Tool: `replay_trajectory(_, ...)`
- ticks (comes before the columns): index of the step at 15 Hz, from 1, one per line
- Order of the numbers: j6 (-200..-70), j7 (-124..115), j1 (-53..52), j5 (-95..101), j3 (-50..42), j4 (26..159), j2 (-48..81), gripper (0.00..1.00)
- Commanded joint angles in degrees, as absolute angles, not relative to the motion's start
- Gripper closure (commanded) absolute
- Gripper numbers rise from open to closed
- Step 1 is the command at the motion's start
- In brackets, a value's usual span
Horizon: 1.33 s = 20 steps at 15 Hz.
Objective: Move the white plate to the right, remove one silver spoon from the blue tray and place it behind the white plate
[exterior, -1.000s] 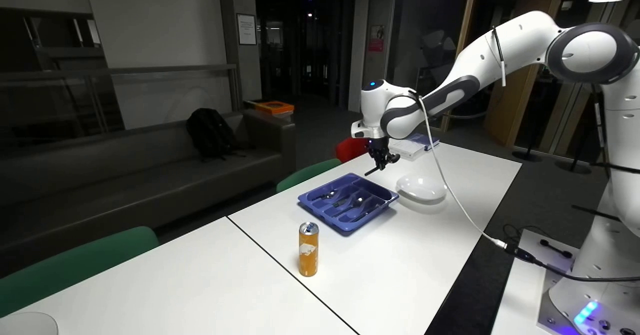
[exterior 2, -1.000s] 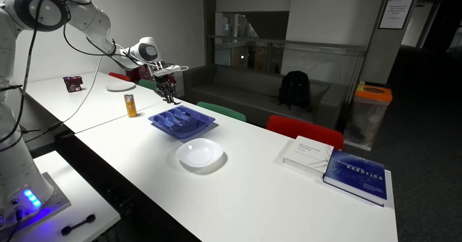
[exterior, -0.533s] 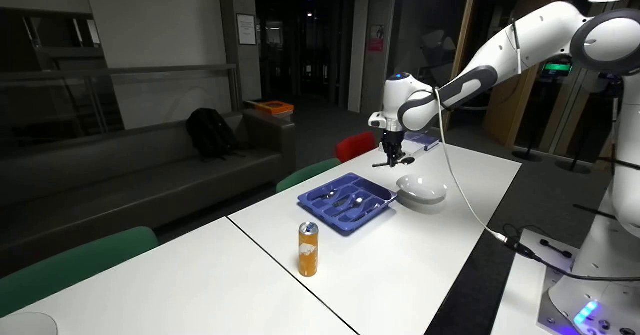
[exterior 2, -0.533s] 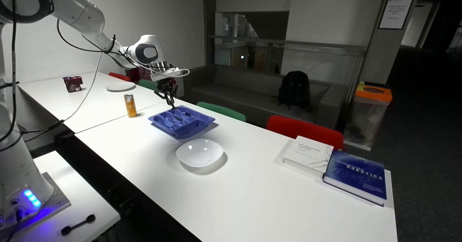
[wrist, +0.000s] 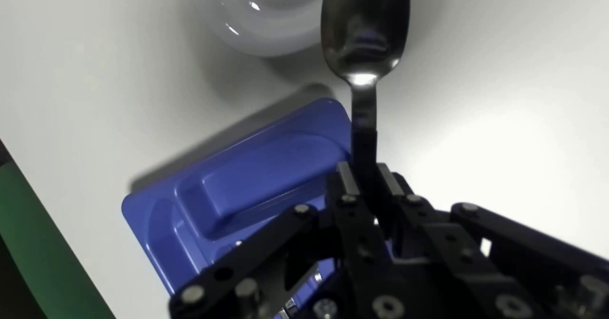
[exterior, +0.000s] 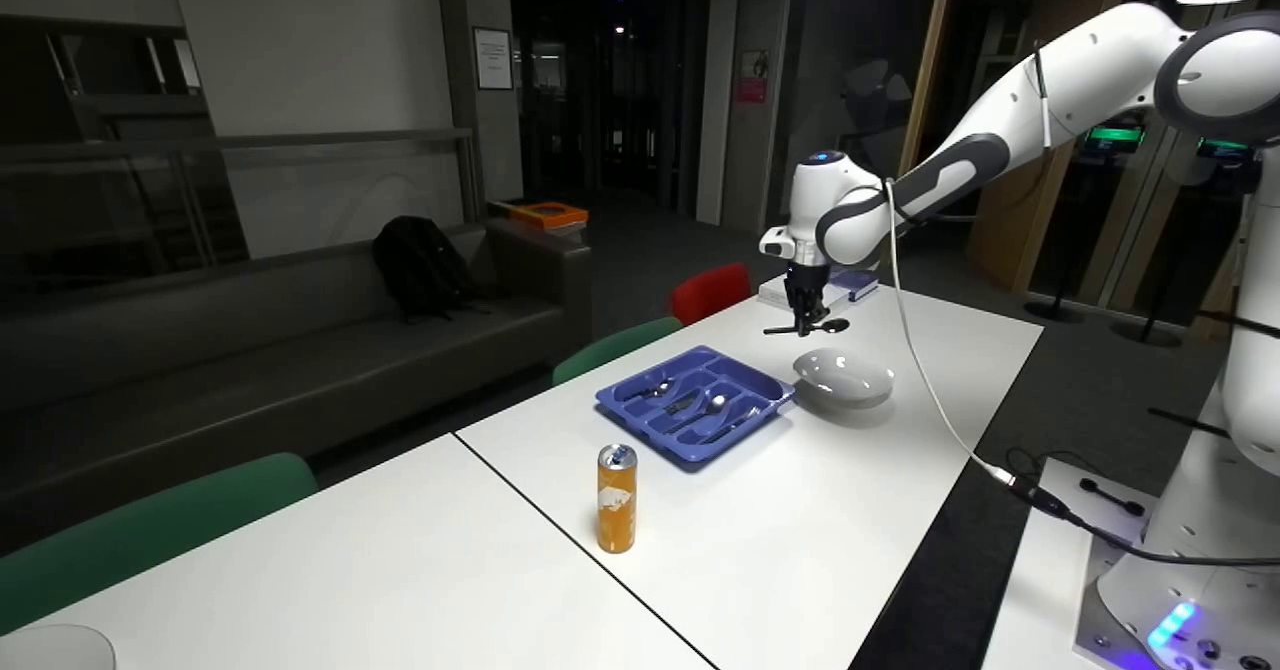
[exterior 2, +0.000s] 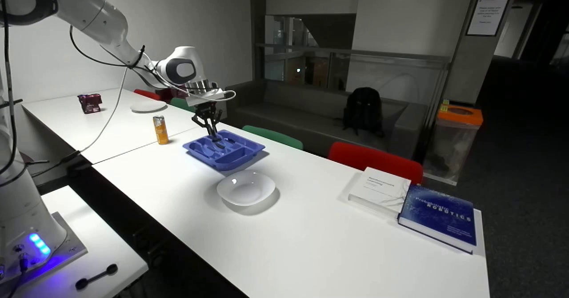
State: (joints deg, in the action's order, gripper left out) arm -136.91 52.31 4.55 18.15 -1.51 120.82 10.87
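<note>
Table [exterior: 700,550]; spoon [wrist: 365,54] in claw [wrist: 366,171], bluish reflection [wrist: 369,38] in wrist view only

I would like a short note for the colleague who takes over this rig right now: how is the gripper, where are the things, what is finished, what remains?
Gripper: closed on a silver spoon, held up in the air.
White plate: on the table, beside the blue tray, with a gap between them.
Blue tray: more cutlery lies in it.
Done: one spoon is out of the tray. Whether the plate was moved right, these views do not settle.
Left: lay the spoon behind the plate; first confirm the plate's place.
</note>
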Motion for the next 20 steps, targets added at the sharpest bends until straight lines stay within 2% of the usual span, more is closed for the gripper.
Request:
replay_trajectory(1,-137.19,52.62,4.7,16.94,-1.53,121.01,10.86,0.87)
replay_trajectory(10,-137.49,52.78,4.73,15.94,-1.39,121.48,10.86,0.87)
replay_trajectory(11,-136.61,53.62,4.82,15.75,-1.33,120.61,11.3,0.97)
replay_trajectory(20,-126.61,80.7,10.82,4.28,-0.68,105.14,20.26,0.97)
